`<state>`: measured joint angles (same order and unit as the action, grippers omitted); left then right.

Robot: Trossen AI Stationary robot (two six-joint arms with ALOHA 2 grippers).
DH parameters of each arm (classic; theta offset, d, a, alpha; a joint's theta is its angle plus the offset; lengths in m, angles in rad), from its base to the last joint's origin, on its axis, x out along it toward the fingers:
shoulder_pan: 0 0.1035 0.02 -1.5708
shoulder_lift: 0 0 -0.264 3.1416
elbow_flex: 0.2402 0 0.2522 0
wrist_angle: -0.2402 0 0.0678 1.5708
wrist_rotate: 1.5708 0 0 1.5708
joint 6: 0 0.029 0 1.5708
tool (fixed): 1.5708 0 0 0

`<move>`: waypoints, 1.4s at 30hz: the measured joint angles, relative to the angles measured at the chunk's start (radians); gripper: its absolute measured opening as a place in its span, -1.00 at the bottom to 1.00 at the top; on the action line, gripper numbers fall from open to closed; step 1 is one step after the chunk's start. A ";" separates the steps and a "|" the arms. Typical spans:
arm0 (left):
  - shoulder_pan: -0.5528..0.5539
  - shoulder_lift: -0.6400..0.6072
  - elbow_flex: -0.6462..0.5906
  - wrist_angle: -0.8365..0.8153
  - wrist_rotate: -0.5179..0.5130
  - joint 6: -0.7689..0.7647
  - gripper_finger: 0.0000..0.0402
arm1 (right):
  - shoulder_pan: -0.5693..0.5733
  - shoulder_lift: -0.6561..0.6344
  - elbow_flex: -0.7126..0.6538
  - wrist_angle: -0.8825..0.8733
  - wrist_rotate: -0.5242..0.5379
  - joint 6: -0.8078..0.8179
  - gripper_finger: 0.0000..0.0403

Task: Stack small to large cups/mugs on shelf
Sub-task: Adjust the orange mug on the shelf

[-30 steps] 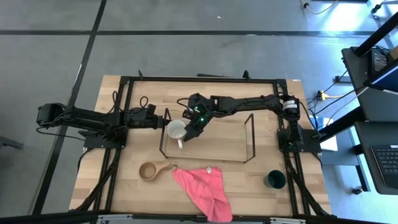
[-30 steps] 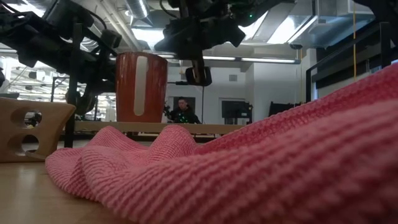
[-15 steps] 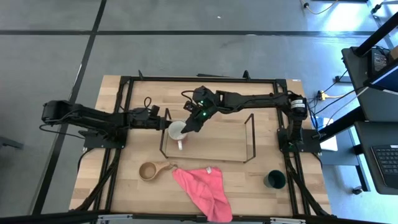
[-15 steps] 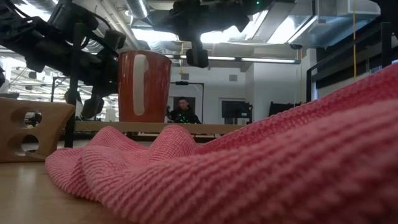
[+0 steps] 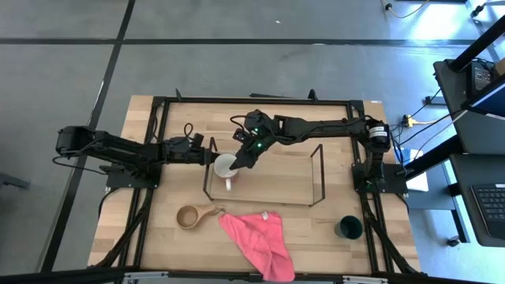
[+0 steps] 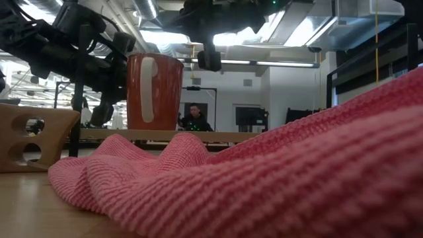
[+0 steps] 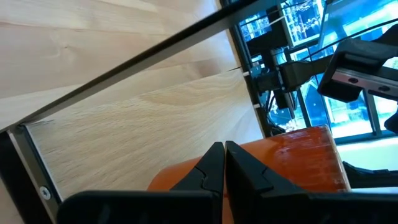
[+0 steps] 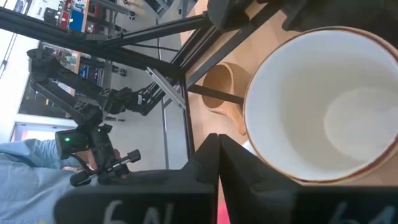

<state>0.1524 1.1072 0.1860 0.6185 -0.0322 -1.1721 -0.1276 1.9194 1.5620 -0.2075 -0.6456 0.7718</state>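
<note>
While the red mug stands upright and empty at the left end of the shelf, we see 2 hands beside it, left hand and right hand, both pinched closed, gripping nothing.

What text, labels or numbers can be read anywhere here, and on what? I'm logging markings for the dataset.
Right gripper body: pale embossed characters at the picture's edge, cut off, unreadable.
Mug, wooden cup, green cup, pink cloth, shelf: no text visible.
</note>
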 joint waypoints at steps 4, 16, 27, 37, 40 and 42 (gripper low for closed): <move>0.000 0.000 0.000 -0.001 0.011 0.007 -0.95 | -0.001 0.000 0.000 -0.007 0.000 -0.018 -0.94; 0.001 -0.019 0.003 -0.055 -0.047 0.100 -0.95 | 0.000 0.000 -0.001 -0.095 0.051 -0.047 -0.94; -0.008 -0.067 -0.001 -0.154 -0.022 0.096 -0.95 | 0.000 0.000 -0.001 -0.105 0.054 -0.074 -0.94; -0.039 -0.159 0.000 -0.310 -0.018 0.112 -0.95 | -0.001 0.000 -0.001 -0.112 0.079 -0.086 -0.94; -0.049 -0.179 0.000 -0.315 -0.018 0.110 -0.95 | -0.002 0.000 -0.001 -0.117 0.079 -0.096 -0.94; -0.055 -0.187 0.000 -0.317 -0.018 0.110 -0.95 | -0.005 0.000 -0.001 -0.123 0.079 -0.096 -0.94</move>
<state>0.0978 0.9203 0.1860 0.3013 -0.0504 -1.0623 -0.1322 1.9194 1.5608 -0.3307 -0.5663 0.6754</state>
